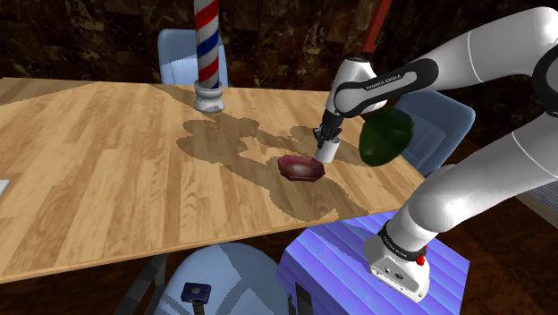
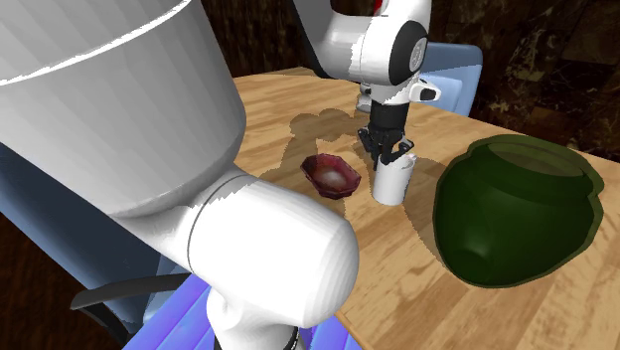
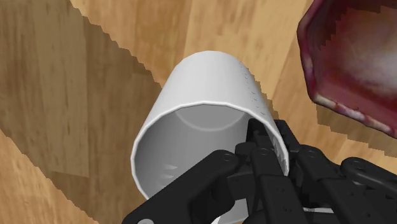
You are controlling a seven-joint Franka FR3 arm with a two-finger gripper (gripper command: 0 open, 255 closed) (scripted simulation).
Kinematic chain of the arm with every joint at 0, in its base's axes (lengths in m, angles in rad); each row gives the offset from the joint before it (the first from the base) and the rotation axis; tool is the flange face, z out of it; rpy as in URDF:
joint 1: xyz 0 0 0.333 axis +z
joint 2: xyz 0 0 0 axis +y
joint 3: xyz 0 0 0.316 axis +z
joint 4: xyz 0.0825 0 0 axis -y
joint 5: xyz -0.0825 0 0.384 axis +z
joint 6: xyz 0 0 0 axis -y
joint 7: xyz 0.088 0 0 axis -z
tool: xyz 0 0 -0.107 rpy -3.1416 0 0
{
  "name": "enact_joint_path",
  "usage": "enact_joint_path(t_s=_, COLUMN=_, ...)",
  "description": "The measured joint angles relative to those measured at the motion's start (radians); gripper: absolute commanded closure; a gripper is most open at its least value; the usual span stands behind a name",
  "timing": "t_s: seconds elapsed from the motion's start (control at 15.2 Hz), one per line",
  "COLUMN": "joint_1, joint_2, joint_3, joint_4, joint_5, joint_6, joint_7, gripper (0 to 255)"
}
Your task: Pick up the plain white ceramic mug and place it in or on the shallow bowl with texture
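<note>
A plain white mug (image 1: 327, 151) stands upright on the wooden table (image 1: 107, 170), just beside a shallow dark-red bowl (image 1: 300, 166) with a mottled surface. My black gripper (image 1: 323, 137) comes down from above onto the mug's rim. In the wrist view the gripper (image 3: 270, 137) is shut on the mug (image 3: 203, 83), one finger inside and one outside the wall on the side facing the bowl (image 3: 356, 57). The second exterior view shows the gripper (image 2: 389, 154) at the top of the mug (image 2: 392, 184), with the bowl (image 2: 331, 174) to that view's left.
A big dark green vase (image 2: 517, 214) sits close to the mug on the side away from the bowl. A red, white and blue striped pole (image 1: 208, 54) stands at the table's far edge. Blue chairs (image 1: 443, 121) flank the table. The stand (image 1: 358, 268) is blue.
</note>
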Motion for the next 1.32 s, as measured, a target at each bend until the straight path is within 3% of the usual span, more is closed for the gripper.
enact_joint_path(t_s=1.32, joint_1=-0.002, joint_2=-0.132, joint_3=0.012, joint_4=0.146, joint_5=0.0, joint_6=-0.278, joint_7=0.002, gripper=255)
